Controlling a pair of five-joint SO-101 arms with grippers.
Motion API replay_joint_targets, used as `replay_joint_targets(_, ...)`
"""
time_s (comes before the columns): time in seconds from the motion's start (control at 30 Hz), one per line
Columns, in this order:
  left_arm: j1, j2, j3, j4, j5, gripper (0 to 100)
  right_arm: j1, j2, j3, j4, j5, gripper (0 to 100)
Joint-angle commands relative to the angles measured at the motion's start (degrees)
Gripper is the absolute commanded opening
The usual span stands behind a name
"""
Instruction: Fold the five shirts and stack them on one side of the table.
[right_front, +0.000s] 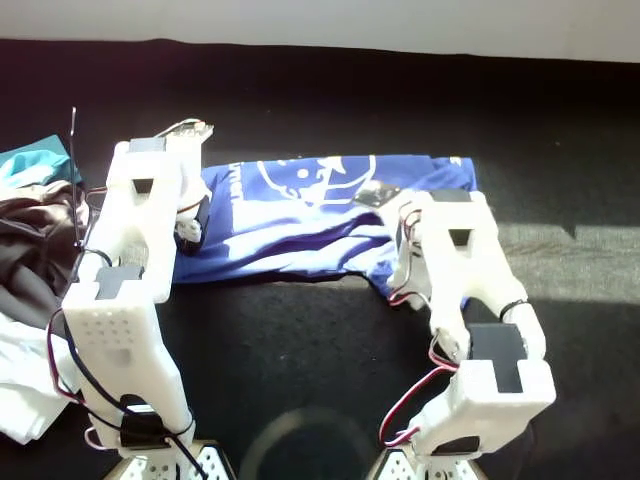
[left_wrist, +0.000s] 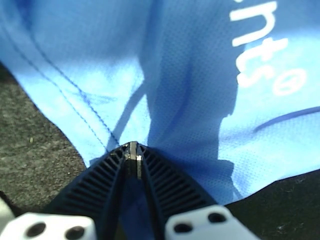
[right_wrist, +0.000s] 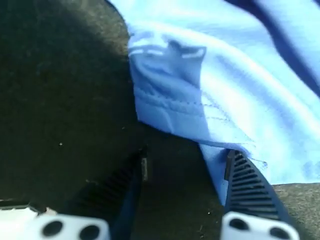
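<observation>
A blue shirt (right_front: 300, 215) with white print lies flat across the middle of the black table, folded into a long band. My left gripper (right_front: 190, 228) is at its left end, and in the left wrist view that gripper (left_wrist: 132, 152) is shut on the stitched hem of the blue shirt (left_wrist: 190, 75). My right gripper (right_front: 400, 225) is low over the shirt's right front corner. In the right wrist view it (right_wrist: 189, 167) stands open, with the table below it. A folded edge of the blue shirt (right_wrist: 240, 75) reaches in beside one finger (right_wrist: 242, 175).
At the table's left edge lies a pile of other shirts: teal (right_front: 30, 165), dark (right_front: 30, 250) and white (right_front: 25, 380). Bare black table (right_front: 300, 340) stretches in front of the blue shirt and to the right, where a sunlit strip (right_front: 570, 260) falls.
</observation>
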Motion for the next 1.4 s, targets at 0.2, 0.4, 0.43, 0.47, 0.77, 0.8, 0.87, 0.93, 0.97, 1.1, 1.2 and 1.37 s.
replay_joint_targets(0.2, -1.1, 0.1, 0.6, -1.0, -0.2, 1, 2.5, 6.9, -5.9, -1.6, 0.3, 0.5)
replay_joint_targets(0.4, -1.1, 0.1, 0.6, -1.0, -0.2, 1, 3.9, 3.4, -16.6, 1.9, 0.3, 0.7)
replay_joint_targets(0.43, -1.1, 0.1, 0.6, -1.0, -0.2, 1, 4.0, 3.5, -18.8, 1.9, 0.3, 0.7)
replay_joint_targets(0.47, -1.1, 0.1, 0.6, -1.0, -0.2, 1, 4.1, 3.6, -20.6, 1.6, 0.3, 0.7)
replay_joint_targets(0.77, -1.1, 0.1, 0.7, -1.0, -0.2, 1, 4.0, 18.1, -43.6, 1.4, -0.2, 0.7)
replay_joint_targets(0.8, -1.1, 0.1, 0.7, -1.0, -0.2, 1, 4.0, 20.4, -47.3, 1.4, -1.7, 0.7)
replay_joint_targets(0.87, -1.1, 0.1, 0.7, -1.0, -0.2, 1, 3.8, 25.5, -55.3, 1.4, -5.9, 1.2)
replay_joint_targets(0.93, -1.1, 0.1, 0.7, -1.0, -0.2, 1, 3.6, 30.9, -63.2, 1.4, -8.5, 1.4)
replay_joint_targets(0.97, -1.1, 0.1, 0.7, -1.0, -0.2, 1, 3.0, 33.9, -66.8, 1.8, -9.1, 2.6)
replay_joint_targets(1.1, -1.1, 0.1, 0.7, -1.0, -0.2, 1, 2.1, 44.3, -77.2, 3.0, -9.5, 16.5)
replay_joint_targets(1.2, -1.1, 0.1, 0.7, -1.0, -0.2, 1, 2.3, 47.3, -85.9, 6.1, -14.7, 20.2)
replay_joint_targets(1.37, -1.5, -0.5, 0.1, -1.0, -0.2, 1, 3.5, 47.5, -101.7, 13.0, -22.9, 20.2)
